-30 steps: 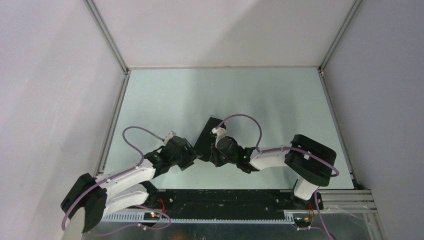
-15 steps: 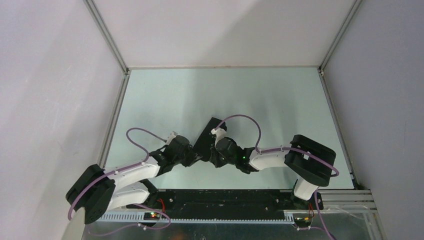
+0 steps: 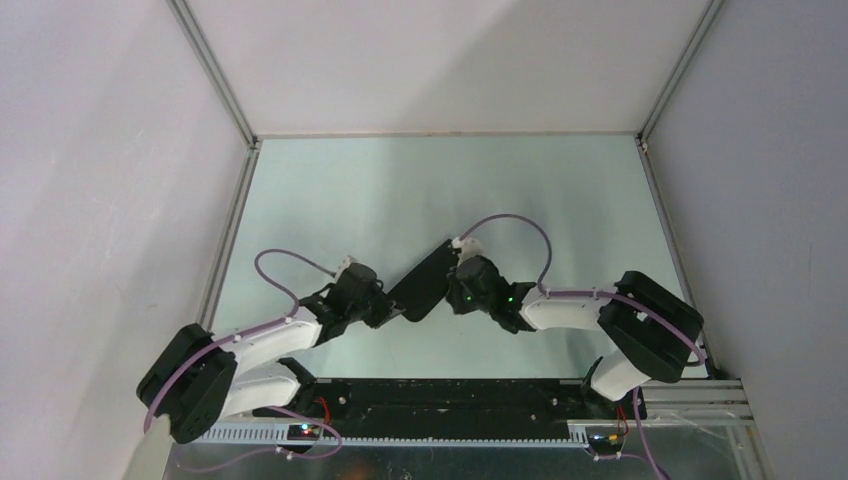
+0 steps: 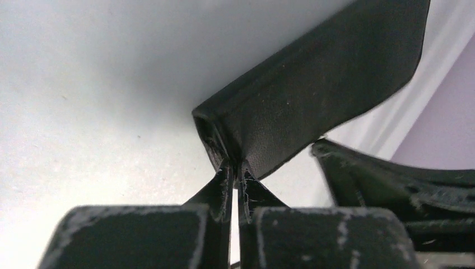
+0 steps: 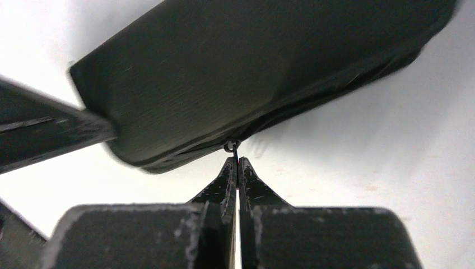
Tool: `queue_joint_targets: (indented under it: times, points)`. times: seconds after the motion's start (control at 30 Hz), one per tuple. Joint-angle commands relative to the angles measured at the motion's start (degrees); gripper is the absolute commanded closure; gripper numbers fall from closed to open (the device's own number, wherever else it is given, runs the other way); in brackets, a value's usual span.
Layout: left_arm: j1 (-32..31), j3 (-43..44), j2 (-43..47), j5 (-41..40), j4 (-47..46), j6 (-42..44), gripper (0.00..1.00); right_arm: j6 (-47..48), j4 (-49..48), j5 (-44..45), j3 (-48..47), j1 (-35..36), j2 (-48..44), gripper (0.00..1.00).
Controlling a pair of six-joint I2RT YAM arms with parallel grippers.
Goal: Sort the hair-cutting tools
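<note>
Black pouch (image 3: 423, 287) edges in end effectors (image 4: 234, 170) (image 5: 236, 161).

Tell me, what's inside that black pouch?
Only its dark outside shows; no view looks into the black pouch, so any contents are covered. The left claw pinches a corner; the right claw pinches a small ring at its edge.

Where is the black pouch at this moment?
Top view: the black pouch is at the table's centre-front, the left hand gripping its near corner, the right hand its right edge.
</note>
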State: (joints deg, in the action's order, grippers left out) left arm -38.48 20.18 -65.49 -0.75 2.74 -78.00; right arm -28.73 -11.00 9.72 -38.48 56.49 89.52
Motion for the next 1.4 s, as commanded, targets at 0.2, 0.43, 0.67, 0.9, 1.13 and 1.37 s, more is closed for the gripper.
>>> queue_joint_targets:
  times: [0.2, 0.43, 0.67, 0.9, 1.13, 1.37]
  points:
    - [9.1, 8.0, -6.2, -4.6, 13.3, 20.4, 1.00, 4.7, 5.6, 3.7, 3.8, -13.5, -5.7, 1.00]
    - [19.4, 23.2, -18.3, -3.0, 18.3, 32.3, 1.00, 2.8, 6.7, 2.9, 4.9, -12.4, -6.9, 1.00]
    - [22.1, 31.8, -22.5, 0.0, 19.2, 35.6, 0.67, -1.9, 3.9, 1.9, 4.9, -5.6, -6.1, 1.00]
    - [20.8, 21.8, -11.4, 6.1, 16.6, 29.1, 0.51, -6.2, -0.6, 0.9, 2.8, -0.7, -3.5, 1.00]
    - [9.6, 15.1, -5.7, 8.3, 10.0, 20.2, 0.49, -6.7, -4.3, -3.1, -0.3, 1.8, 0.3, 1.00]
    - [3.6, 15.6, -9.7, 8.0, 5.5, 16.0, 0.49, -6.3, -5.1, -4.4, -3.2, 3.6, 3.5, 1.00]
